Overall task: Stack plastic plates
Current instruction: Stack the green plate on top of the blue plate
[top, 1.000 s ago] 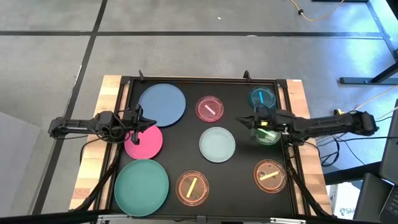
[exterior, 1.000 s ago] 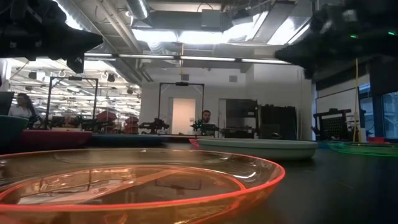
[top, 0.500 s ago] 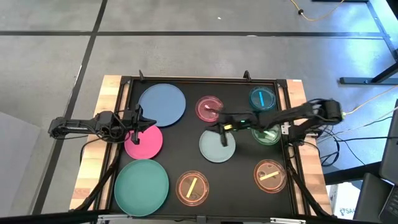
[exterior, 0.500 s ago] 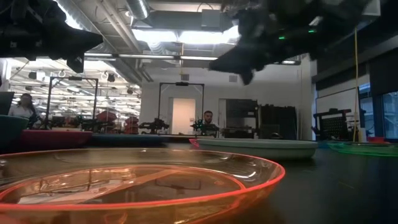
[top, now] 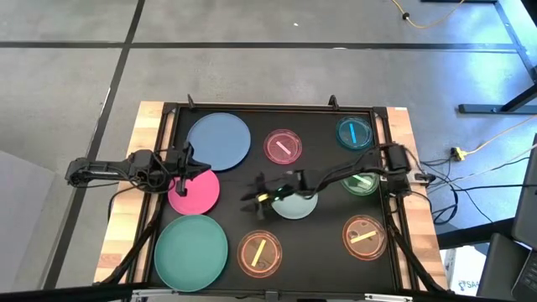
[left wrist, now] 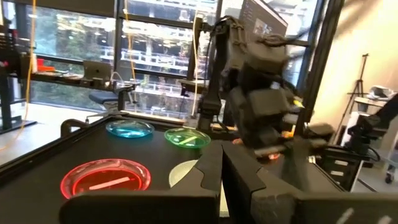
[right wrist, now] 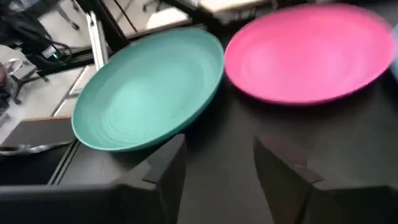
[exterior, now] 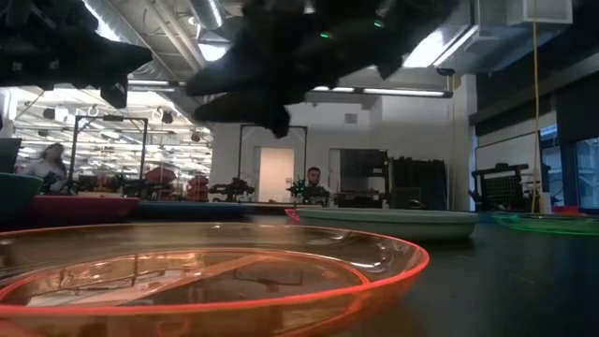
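From overhead, I saw my right claw [top: 252, 194] at frame centre, fingers spread wide and empty, just left of the round pale mint plastic plate [top: 295, 204]. My left claw [top: 186, 162] sat narrow at left, over the round magenta plastic plate [top: 195, 192]. The large teal plastic plate [top: 191, 249] lay lower left on the black desk [top: 323, 126].
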Controlling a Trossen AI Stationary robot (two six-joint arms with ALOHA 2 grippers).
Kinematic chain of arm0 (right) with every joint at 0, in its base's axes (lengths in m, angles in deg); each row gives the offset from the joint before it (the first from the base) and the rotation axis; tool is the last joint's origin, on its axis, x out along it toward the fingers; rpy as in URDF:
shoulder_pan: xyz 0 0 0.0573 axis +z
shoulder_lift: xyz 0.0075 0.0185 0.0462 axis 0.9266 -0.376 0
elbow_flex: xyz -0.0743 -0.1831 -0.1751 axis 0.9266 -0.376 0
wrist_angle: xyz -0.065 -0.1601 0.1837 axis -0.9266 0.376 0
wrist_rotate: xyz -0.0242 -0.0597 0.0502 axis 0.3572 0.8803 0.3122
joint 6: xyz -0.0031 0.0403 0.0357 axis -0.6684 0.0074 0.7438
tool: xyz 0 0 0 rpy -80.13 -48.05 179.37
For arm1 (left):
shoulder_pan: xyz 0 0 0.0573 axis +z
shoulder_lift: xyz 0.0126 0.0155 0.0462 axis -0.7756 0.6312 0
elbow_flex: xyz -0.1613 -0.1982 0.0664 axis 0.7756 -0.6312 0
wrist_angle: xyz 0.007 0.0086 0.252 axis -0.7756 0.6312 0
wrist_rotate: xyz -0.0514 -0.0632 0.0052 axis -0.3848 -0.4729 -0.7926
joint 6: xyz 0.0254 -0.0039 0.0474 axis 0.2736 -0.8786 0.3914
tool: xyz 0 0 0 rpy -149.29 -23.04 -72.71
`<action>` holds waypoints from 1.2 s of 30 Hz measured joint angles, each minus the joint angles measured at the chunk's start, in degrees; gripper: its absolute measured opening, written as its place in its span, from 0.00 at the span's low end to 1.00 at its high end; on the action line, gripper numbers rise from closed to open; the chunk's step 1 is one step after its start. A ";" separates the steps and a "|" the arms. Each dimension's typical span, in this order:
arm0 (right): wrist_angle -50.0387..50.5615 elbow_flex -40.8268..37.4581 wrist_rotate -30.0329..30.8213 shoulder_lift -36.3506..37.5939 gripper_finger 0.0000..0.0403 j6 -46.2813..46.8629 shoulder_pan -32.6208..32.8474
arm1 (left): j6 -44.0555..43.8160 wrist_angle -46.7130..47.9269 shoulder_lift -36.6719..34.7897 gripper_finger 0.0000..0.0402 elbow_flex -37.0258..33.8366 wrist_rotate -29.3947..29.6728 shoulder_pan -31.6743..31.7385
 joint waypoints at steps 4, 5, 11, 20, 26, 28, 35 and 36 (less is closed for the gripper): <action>6.09 8.96 2.45 -5.59 0.51 3.50 2.06 | -0.04 -0.22 -0.02 0.00 -0.01 -0.47 0.02; 7.45 10.43 2.58 -6.64 0.51 4.69 2.43 | -0.04 -0.22 -0.02 0.00 -0.01 -0.64 0.02; 7.66 18.40 4.20 -12.58 0.51 13.76 4.33 | -0.10 -0.76 -0.01 0.00 -0.01 -1.04 0.02; 7.92 25.44 9.15 -19.36 0.51 21.44 6.94 | -0.07 -1.57 -0.02 0.00 -0.01 -1.23 0.02; 7.69 26.98 10.94 -22.40 0.51 24.35 7.63 | -0.02 -3.17 -0.02 0.00 -0.01 -1.19 0.02; 7.72 26.99 11.32 -23.16 0.51 24.90 7.95 | 0.00 -3.90 -0.02 0.00 -0.01 -0.82 0.01; 7.54 27.01 12.84 -24.50 0.50 25.73 7.94 | 0.46 -4.40 -0.02 0.00 -0.01 -0.79 0.02; 7.85 27.03 13.34 -24.50 0.49 25.44 7.93 | 0.46 -4.46 -0.02 0.00 -0.01 -0.77 0.02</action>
